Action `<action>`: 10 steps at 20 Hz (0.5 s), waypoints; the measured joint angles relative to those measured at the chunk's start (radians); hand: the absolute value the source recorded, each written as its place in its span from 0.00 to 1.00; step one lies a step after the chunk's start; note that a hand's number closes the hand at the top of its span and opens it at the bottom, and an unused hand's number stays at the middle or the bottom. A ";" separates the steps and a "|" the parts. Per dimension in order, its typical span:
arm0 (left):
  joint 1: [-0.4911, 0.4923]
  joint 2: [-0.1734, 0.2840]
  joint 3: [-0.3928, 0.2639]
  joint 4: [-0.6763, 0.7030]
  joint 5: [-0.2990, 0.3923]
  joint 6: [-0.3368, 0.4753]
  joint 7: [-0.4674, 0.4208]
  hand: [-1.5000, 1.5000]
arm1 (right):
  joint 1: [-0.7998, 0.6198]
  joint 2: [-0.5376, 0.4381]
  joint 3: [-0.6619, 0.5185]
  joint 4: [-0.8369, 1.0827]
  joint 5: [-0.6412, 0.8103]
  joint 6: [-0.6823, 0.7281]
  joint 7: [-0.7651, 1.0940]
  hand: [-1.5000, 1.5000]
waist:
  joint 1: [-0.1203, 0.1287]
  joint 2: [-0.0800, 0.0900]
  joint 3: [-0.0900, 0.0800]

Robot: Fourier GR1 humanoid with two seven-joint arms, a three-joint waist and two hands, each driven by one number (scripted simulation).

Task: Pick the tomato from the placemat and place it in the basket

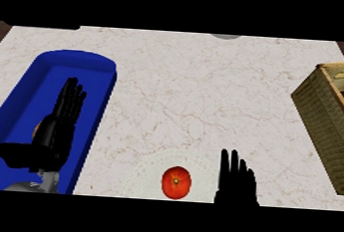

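Head view shows the tomato low in the frame, a little right of centre, lying on a pale round placemat that barely stands out from the marbled surface. Just beside the tomato, to its right, the right hand rises from the lower edge with its fingers straight and pointing toward the top of the frame; it holds nothing and does not touch the tomato. Further right, at the frame's right edge, stands the woven basket, well apart from the tomato, with only part of it in view. On the left side of the frame a long blue tray runs from the upper left down to the lower left corner. The left hand shows over this tray, fingers stretched out straight toward the top of the frame and the thumb spread to the left, with nothing in its grasp.
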 measured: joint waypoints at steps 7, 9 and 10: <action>0.005 -0.005 0.013 0.012 0.006 -0.013 -0.013 0.50 | -0.015 0.022 -0.009 0.018 -0.032 -0.014 0.002 0.00 | 0.002 0.001 0.000; 0.007 -0.011 0.007 0.008 -0.003 -0.006 -0.011 0.50 | -0.015 0.027 -0.010 0.026 -0.044 -0.021 0.002 0.00 | 0.002 0.001 0.000; 0.011 -0.009 0.008 0.006 -0.003 -0.008 -0.011 0.50 | -0.014 0.030 -0.012 0.029 -0.050 -0.020 0.002 0.00 | 0.003 0.001 0.000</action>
